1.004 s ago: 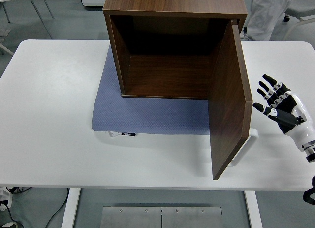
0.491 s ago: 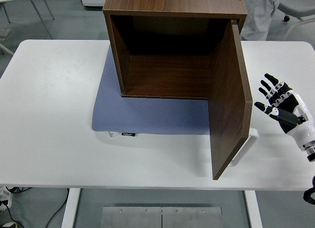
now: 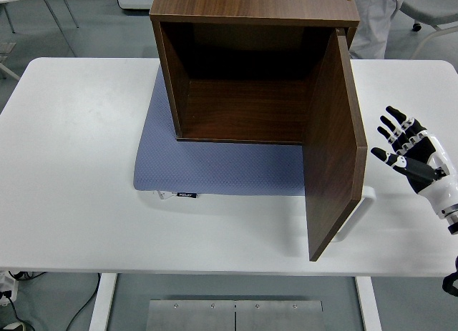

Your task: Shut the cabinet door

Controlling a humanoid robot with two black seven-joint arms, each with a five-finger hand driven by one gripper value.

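The wooden cabinet (image 3: pixel 250 66) sat on a blue mat (image 3: pixel 215 166) on the table (image 3: pixel 71 166), its door (image 3: pixel 335 145) swung open. The right hand (image 3: pixel 411 158) hovered beside the door, fingers (image 3: pixel 395 125) spread, holding nothing.

1 cabinet (image 3: pixel 243 66), 1 door (image 3: pixel 333 152) (swung open), 1 blue mat (image 3: pixel 215 166), 1 white table (image 3: pixel 79 166), 1 robot hand (image 3: pixel 411 156) in view, 1 person (image 3: pixel 376 16) at top.

The small dark tag (image 3: pixel 187 195) at the blue mat's (image 3: pixel 215 170) near edge carries print too small to read.
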